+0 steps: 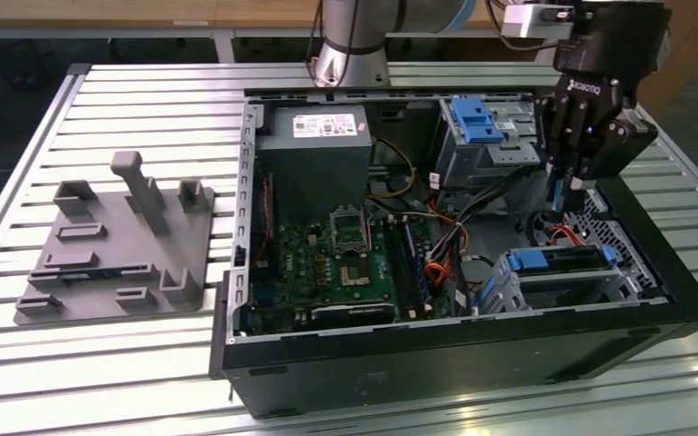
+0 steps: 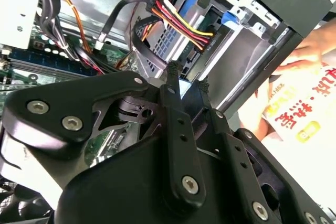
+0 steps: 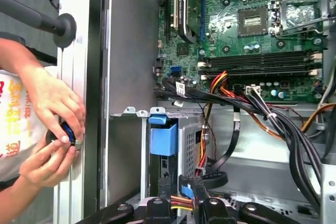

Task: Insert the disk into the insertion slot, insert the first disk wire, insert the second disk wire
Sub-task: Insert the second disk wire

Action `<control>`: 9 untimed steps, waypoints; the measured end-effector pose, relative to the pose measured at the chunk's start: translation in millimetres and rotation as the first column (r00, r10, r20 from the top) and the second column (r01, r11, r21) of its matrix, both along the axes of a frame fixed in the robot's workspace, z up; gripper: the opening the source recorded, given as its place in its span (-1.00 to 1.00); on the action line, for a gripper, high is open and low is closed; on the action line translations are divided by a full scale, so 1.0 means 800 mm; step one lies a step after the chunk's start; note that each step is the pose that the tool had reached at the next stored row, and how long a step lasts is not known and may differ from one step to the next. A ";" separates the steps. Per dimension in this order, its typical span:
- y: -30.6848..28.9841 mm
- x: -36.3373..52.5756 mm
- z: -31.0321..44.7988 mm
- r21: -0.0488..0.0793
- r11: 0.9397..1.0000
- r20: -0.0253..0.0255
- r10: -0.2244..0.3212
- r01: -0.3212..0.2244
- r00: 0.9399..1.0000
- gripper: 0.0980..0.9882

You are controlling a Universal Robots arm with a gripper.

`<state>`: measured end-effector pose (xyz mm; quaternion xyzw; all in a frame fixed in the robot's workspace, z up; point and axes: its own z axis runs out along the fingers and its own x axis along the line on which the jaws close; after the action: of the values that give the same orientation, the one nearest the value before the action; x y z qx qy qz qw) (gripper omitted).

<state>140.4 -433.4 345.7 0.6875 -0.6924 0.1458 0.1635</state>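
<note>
Disk (image 1: 563,260), in its blue frame, is seen in the exterior view already seated in the metal cage (image 1: 573,289), at the near corner of the computer case (image 1: 446,350). Its long side is laid across the picture. The claw (image 1: 577,186) is held higher, beside the tall bay (image 1: 501,150) with the blue latch (image 1: 476,120), so the disk lies lower and nearer to the camera than the claw.

In the second wrist view the fingers (image 2: 176,119) are brought nearly together.

In the first wrist view a small blue plug (image 3: 185,190) seems to be pinched between them. A person's hands (image 3: 50,129) are kept outside the case wall.
</note>
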 end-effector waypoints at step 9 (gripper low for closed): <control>0.0083 -0.015 -0.0078 -0.027 1.000 0.054 0.000 0.001 0.999 -0.54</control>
<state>128.2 -426.7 339.4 0.6810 -0.6945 0.1735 0.1542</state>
